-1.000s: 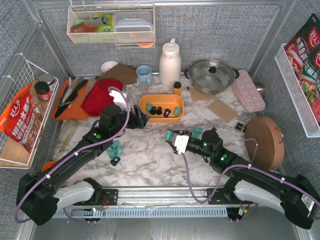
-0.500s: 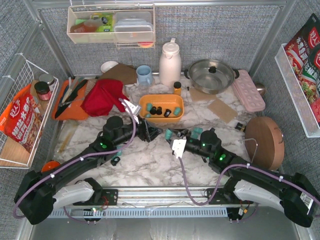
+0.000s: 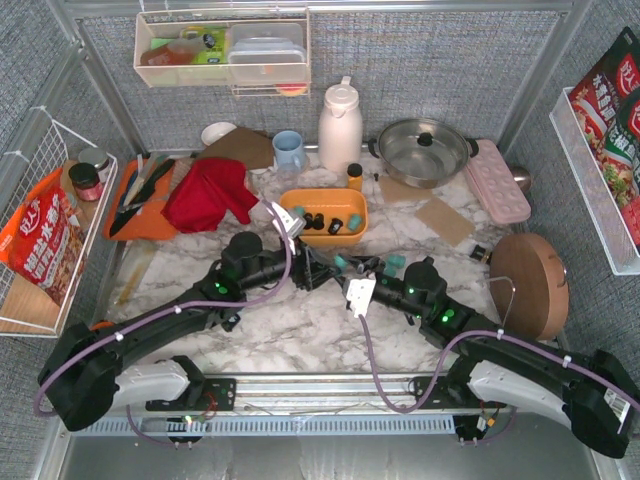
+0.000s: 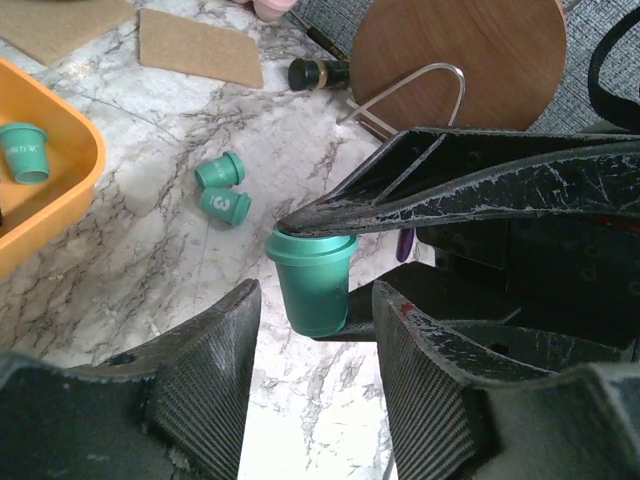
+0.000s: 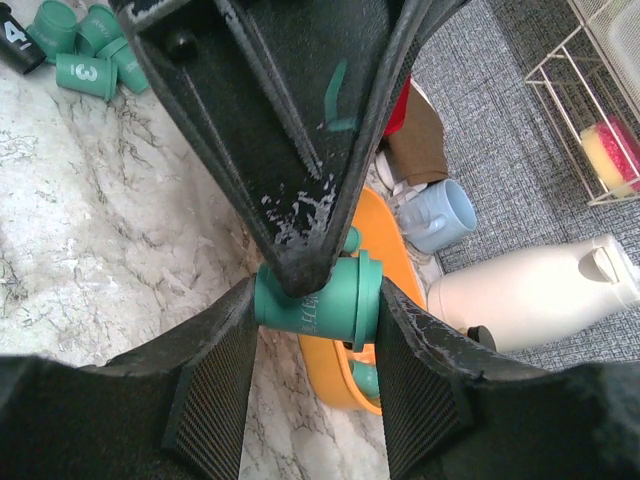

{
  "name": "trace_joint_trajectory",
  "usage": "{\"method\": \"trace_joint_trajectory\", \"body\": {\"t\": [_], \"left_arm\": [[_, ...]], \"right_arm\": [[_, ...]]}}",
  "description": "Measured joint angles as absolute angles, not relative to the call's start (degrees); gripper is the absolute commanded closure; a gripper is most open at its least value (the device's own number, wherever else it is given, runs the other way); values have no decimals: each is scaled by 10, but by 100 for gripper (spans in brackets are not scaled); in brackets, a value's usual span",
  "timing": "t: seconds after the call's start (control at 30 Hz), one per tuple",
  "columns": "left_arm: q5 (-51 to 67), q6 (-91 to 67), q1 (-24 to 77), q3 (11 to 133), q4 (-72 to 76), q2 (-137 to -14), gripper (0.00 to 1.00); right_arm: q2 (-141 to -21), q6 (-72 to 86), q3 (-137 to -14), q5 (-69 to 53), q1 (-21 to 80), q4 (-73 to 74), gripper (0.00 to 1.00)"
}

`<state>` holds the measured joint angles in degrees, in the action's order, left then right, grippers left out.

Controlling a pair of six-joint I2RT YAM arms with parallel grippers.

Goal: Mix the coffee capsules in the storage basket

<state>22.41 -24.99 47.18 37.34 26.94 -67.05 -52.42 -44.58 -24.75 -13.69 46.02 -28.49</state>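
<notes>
The right arm's fingers are clamped on a small teal tapered coffee capsule, one pad on its base and the other on its flanged rim. They hold it just in front of the shallow orange-yellow plastic storage basket. The left arm's fingers stand parted on either side of that same capsule, with a sliver of gap at each pad, so they grasp nothing. A few teal and black capsules lie inside the basket. Loose teal capsules cluster on the white marble tabletop; one reads "3", and a black capsule beside them reads "4". Print on the held capsule is too blurred to read. The red snack packet in the white wire rack carries Chinese characters.
</notes>
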Motion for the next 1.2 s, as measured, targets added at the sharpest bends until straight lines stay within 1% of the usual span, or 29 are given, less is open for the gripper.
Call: {"method": "trace_joint_trajectory", "body": {"t": [0.33,0.67,0.83,0.93,1.03,1.2], "left_arm": [[224,-252,488,384,290,-709,45],[213,-256,497,392,303,-731,55],[209,-258,500,392,306,-733,62],[205,-259,502,392,307,-733,69],[203,-260,503,392,308,-733,76],[203,-262,504,392,309,-733,88]], "right_arm": [[-523,-447,-248,-137,461,-285,58],[-520,-447,-248,-137,461,-285,58],[-519,-449,-248,-135,461,-285,57],[-519,-449,-248,-134,461,-285,51],[-517,-449,-248,-134,461,-284,48],[-513,-448,-251,-135,461,-273,38]]}}
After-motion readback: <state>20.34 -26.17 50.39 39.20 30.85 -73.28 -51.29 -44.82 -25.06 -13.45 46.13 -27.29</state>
